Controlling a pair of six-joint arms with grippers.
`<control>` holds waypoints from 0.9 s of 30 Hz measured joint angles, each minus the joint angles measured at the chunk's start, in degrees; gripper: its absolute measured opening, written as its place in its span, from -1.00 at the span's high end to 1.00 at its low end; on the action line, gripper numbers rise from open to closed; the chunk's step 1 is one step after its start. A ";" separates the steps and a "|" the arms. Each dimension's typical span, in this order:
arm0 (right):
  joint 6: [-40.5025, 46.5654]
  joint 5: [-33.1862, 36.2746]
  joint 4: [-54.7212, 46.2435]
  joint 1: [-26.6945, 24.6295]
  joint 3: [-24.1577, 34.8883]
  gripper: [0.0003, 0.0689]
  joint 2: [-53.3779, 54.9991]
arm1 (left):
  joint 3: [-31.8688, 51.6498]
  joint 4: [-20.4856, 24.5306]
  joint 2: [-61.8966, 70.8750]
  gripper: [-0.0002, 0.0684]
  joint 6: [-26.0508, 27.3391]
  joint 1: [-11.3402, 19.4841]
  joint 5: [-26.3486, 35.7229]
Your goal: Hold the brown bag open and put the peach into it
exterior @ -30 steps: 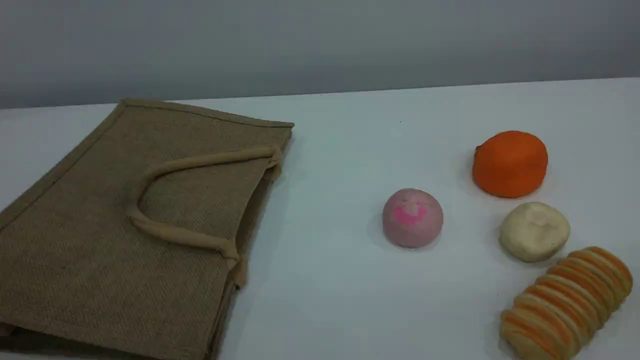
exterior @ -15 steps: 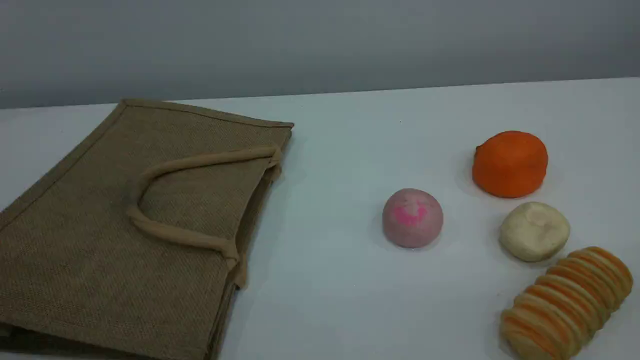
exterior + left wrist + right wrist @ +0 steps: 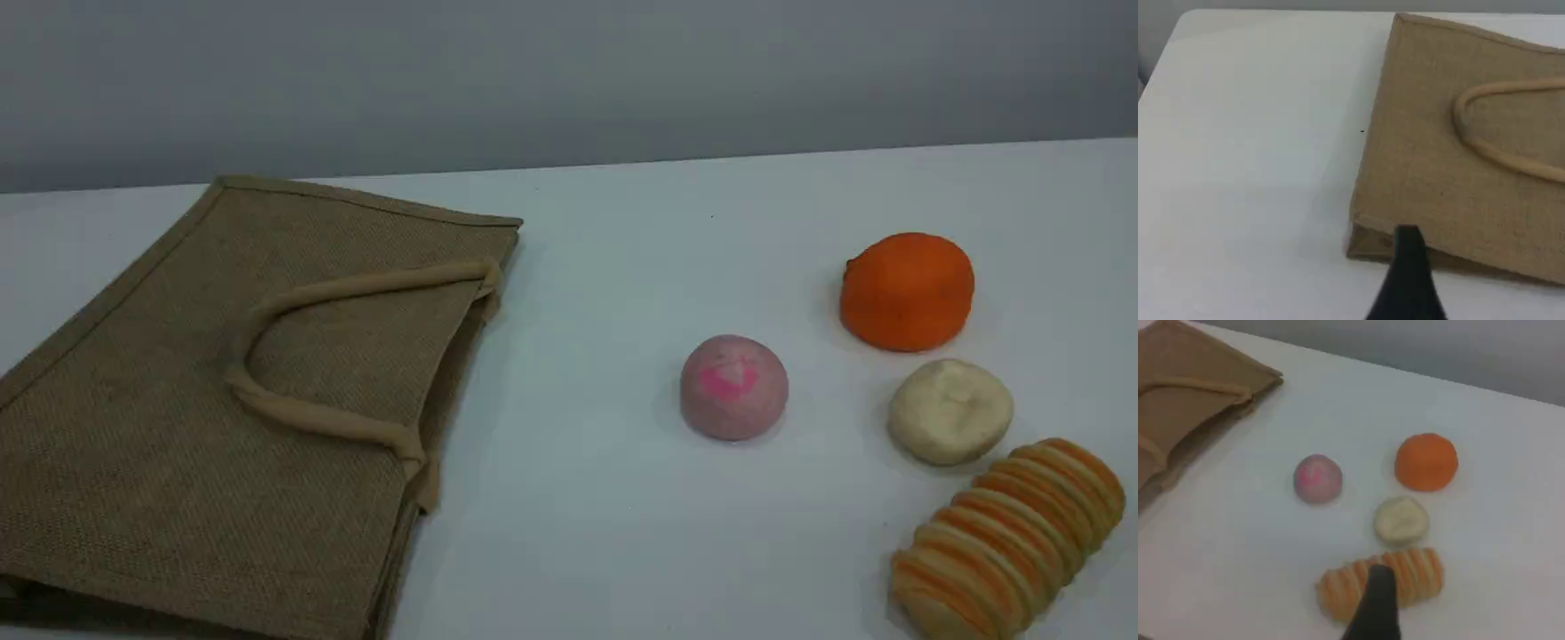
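Observation:
The brown bag (image 3: pixel 178 427) lies flat on the left of the white table, its mouth closed and facing right, with a beige handle (image 3: pixel 293 413) folded over its top face. The peach (image 3: pixel 733 387), pink with a magenta blotch, rests alone near the table's middle, well right of the bag. Neither arm appears in the scene view. In the left wrist view one dark fingertip (image 3: pixel 1408 233) hovers over the near corner of the bag (image 3: pixel 1458 167). In the right wrist view one dark fingertip (image 3: pixel 1379 577) hangs above the striped roll, nearer than the peach (image 3: pixel 1318 478). Neither gripper holds anything.
Right of the peach sit an orange ball (image 3: pixel 907 292), a cream-white lump (image 3: pixel 949 411) and a ridged orange-striped roll (image 3: pixel 1005 538) near the front right corner. A grey wall stands behind the table's far edge.

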 joint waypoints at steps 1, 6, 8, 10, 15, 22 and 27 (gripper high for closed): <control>0.00 0.00 0.04 0.00 0.00 -0.69 0.00 | 0.00 0.00 0.00 -0.48 0.00 0.00 0.00; 0.00 0.00 0.04 0.00 0.00 -0.69 0.00 | 0.00 0.00 0.00 -0.48 0.00 0.00 0.00; 0.00 0.00 0.04 0.00 0.00 -0.69 0.00 | 0.00 0.00 0.00 -0.48 0.00 0.00 0.00; 0.00 0.00 0.04 0.00 0.00 -0.69 0.00 | 0.00 0.05 0.00 -0.48 0.00 0.00 0.00; 2.83 -0.92 0.04 0.00 -0.34 -0.69 0.00 | 0.00 0.12 0.27 -0.48 -0.29 0.00 0.00; 4.88 -4.79 0.75 0.00 -4.10 -0.69 5.67 | -2.77 3.00 7.51 -0.48 -3.96 -0.12 -1.61; 4.82 -8.13 1.31 0.00 -10.35 -0.69 13.89 | -9.74 2.92 16.28 -0.48 -5.29 -0.58 -2.88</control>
